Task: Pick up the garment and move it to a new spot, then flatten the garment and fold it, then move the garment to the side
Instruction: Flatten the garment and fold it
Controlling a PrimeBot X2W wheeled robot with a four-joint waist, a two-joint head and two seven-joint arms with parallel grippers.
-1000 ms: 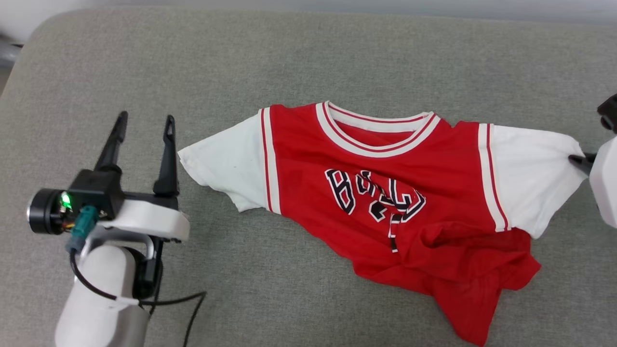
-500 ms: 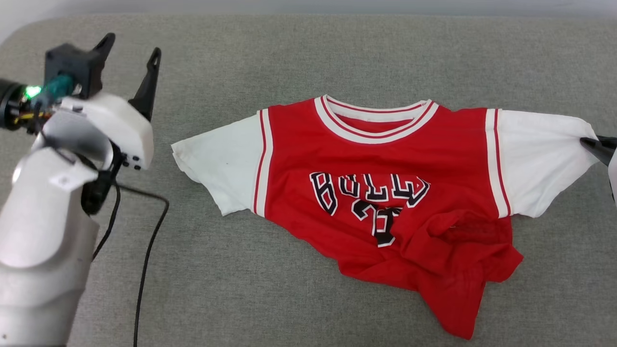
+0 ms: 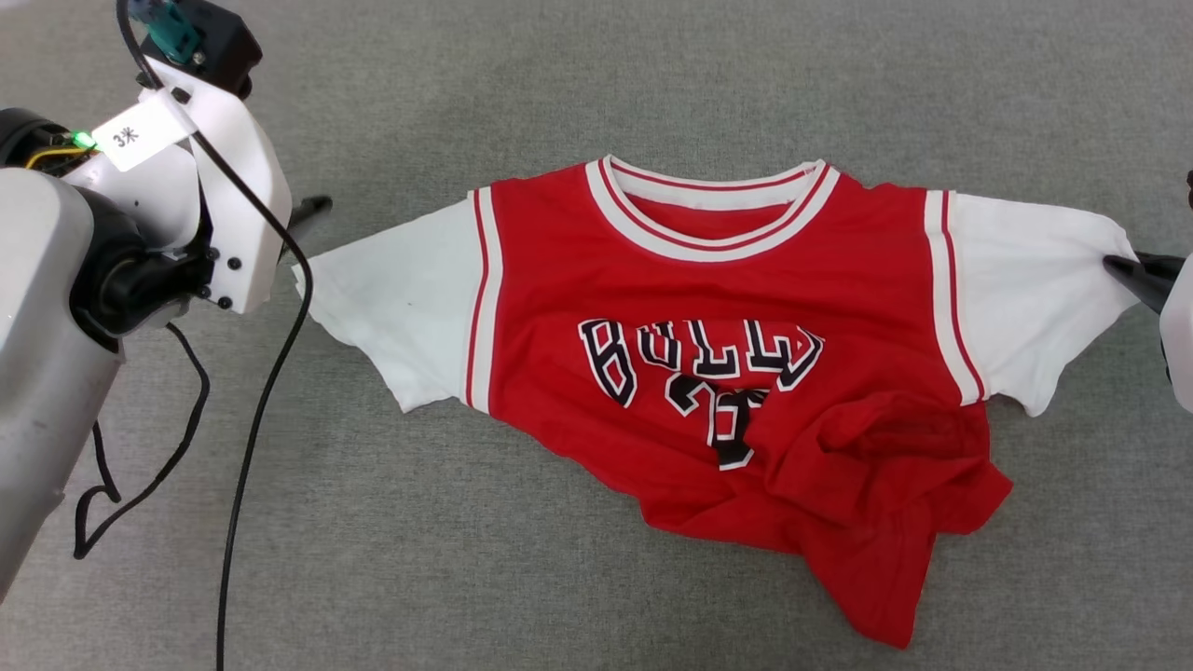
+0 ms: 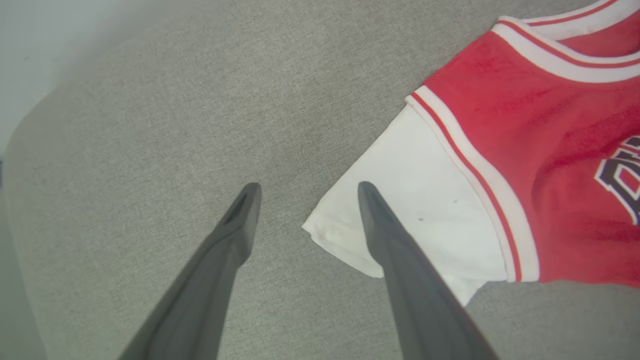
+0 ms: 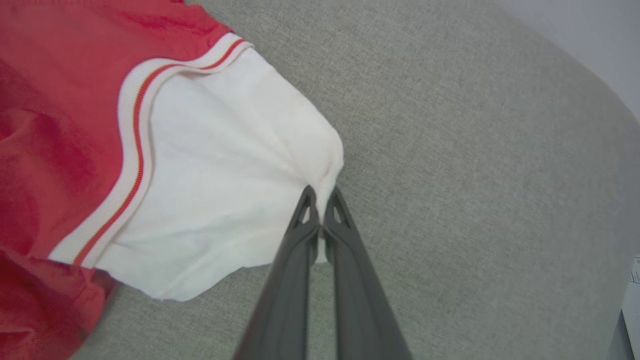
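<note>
garment point(image 3: 559, 280) number point(image 3: 722, 419): part lost in creases | right jaws: cut by head-view edge

A grey woven-cloth tabletop point(image 3: 578, 75) spreads across the scene, its weave plain and even; in the left wrist view its edge curves round a corner against a pale backdrop point(image 4: 35, 45); the right wrist view shows another rounded corner, likewise pale beyond.

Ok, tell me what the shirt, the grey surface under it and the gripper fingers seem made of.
The garment: soft matte cloth, likely a knit; it creases and bunches at the hem. The grey surface: woven, upholstery-like fabric; its weave shows. The gripper fingers: dark, smooth, matte, probably moulded plastic.
</note>
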